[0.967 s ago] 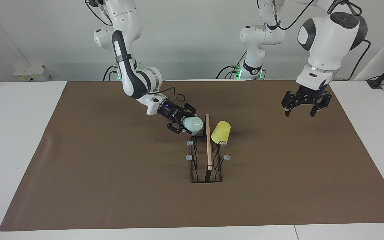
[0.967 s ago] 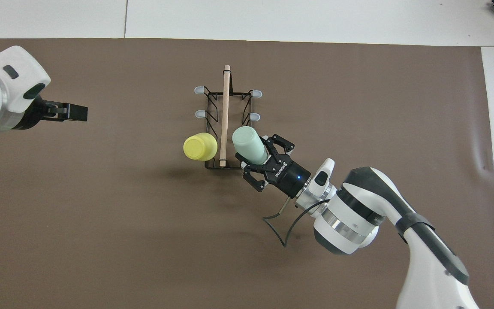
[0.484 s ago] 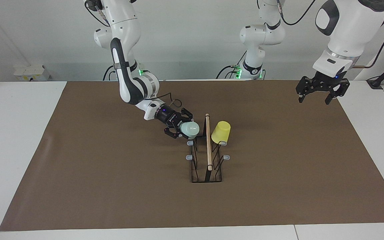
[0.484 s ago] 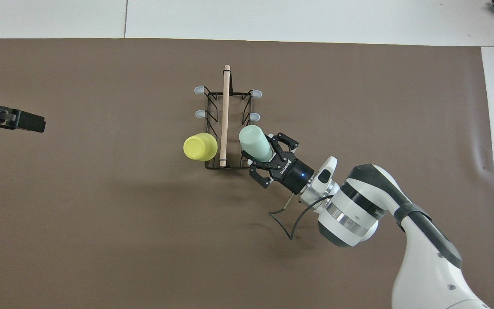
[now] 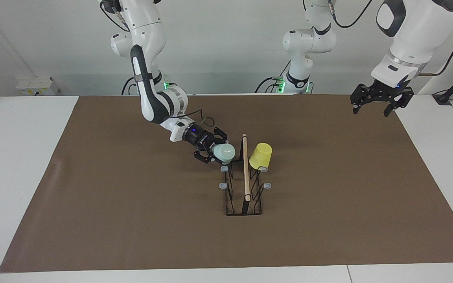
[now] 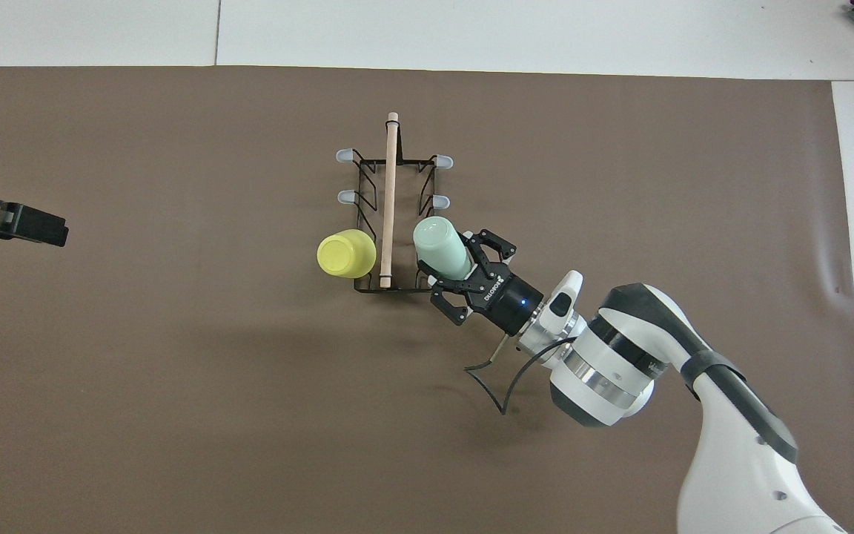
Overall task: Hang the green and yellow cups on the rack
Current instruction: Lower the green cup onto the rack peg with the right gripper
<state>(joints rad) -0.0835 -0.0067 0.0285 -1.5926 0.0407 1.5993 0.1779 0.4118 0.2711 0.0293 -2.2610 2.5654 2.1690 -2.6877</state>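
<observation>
Facing view: I see the rack (image 5: pixel 244 184) mid-counter (image 5: pixel 92 196) on the brown mat (image 5: pixel 132 220).
Yellow cup: I read the yellow cup (image 5: pixel 260 155) as upside down on the rack's prong nearest the robots, toward the left arm's end.
Green cup: my right gripper (image 5: pixel 215 151) is letting go of the green cup (image 5: pixel 224 153), tilted at the rack's nearest prong toward the right arm's end.
Overhead view: the green cup (image 6: pixel 442 248) lies just beside the wooden rod (image 6: pixel 389 196).
Left gripper: my left gripper (image 5: pixel 376 103) waits with fingers spread, high over the mat's edge.
</observation>
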